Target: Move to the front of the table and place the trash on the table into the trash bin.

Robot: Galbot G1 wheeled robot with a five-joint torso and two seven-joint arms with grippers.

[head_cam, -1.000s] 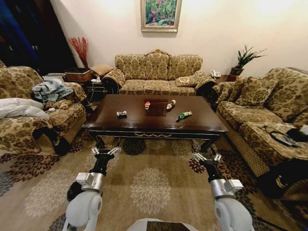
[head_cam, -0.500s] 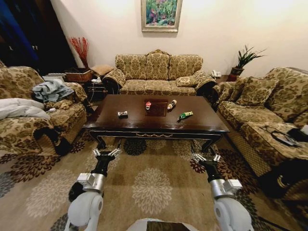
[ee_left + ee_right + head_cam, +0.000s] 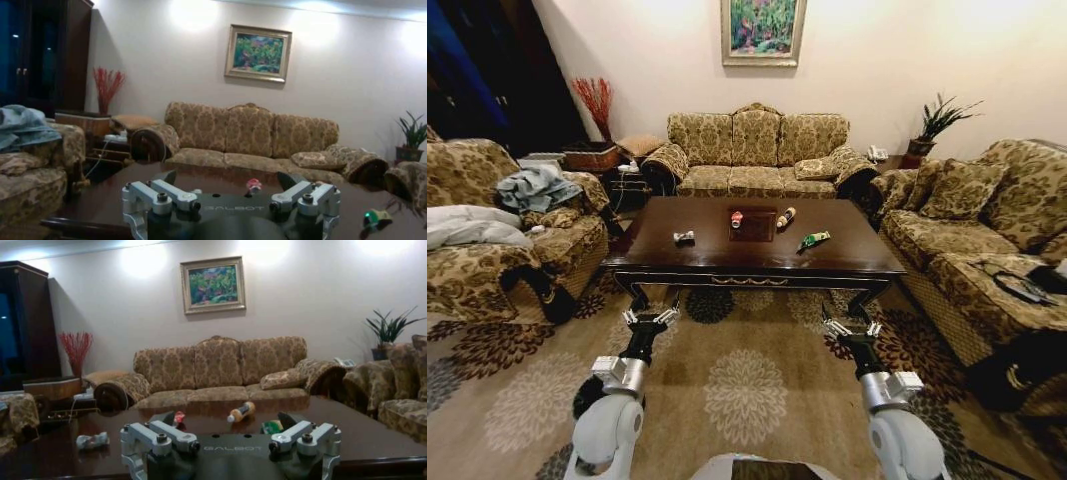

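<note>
Living room with patterned sofas; dark wooden coffee table (image 3: 847, 262) at frame centre. On table: crushed silver piece (image 3: 684, 237), red can (image 3: 736, 218), brown bottle (image 3: 785, 217), green bottle (image 3: 812, 240). Left gripper (image 3: 649, 317) and right gripper (image 3: 845, 327) spread wide, empty, low in frame.

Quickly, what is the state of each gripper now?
Left gripper: open, holding nothing, short of the table.
Right gripper: open, holding nothing.

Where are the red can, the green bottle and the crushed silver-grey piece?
red can (image 3: 736, 218), head view, its middle.
green bottle (image 3: 812, 239), head view, mid-body.
crushed silver-grey piece (image 3: 91, 440), right wrist view, its centre.
</note>
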